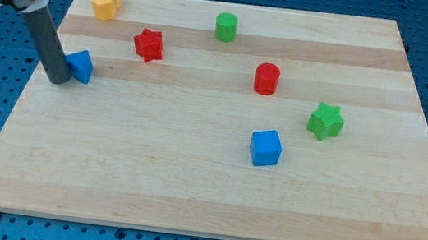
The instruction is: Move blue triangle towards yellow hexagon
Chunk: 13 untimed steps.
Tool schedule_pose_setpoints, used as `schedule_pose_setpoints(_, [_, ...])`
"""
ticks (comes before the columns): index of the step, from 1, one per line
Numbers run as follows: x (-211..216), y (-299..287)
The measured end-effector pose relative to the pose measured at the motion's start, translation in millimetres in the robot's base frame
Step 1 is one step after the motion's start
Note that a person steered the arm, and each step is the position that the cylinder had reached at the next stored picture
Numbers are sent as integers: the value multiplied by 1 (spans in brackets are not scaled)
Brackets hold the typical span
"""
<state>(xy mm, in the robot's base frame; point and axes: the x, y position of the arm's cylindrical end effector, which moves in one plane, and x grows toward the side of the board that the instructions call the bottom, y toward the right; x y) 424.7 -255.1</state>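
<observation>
There are no jaws for you to read here: the arm ends in a plain dark rod, so nothing opens, closes or grips. Your tip [59,81] sits near the surface's [188,191] edge on the view's left, touching the blue triangle [80,65], which lies just at its 2 o'clock. From the triangle, the yellow hexagon [106,0] is at about 12 o'clock, well apart, close to the surface's top-left corner. The red star [148,44] stands at the triangle's 2 o'clock, near it but not touching. Farther out, the green cylinder [225,26] is near the top edge, the red cylinder [267,78] and green star lie at the triangle's 3 o'clock, and the blue cube [266,148] is at its 4 o'clock.
</observation>
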Motion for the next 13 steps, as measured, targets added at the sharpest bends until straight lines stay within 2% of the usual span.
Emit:
schedule_pose_setpoints(1, [13, 14])
schedule_pose_setpoints(3, [3, 24])
schedule_pose_setpoints(5, [-26, 22])
schedule_pose_setpoints(8, [-93, 20])
schedule_pose_setpoints(13, [-114, 20])
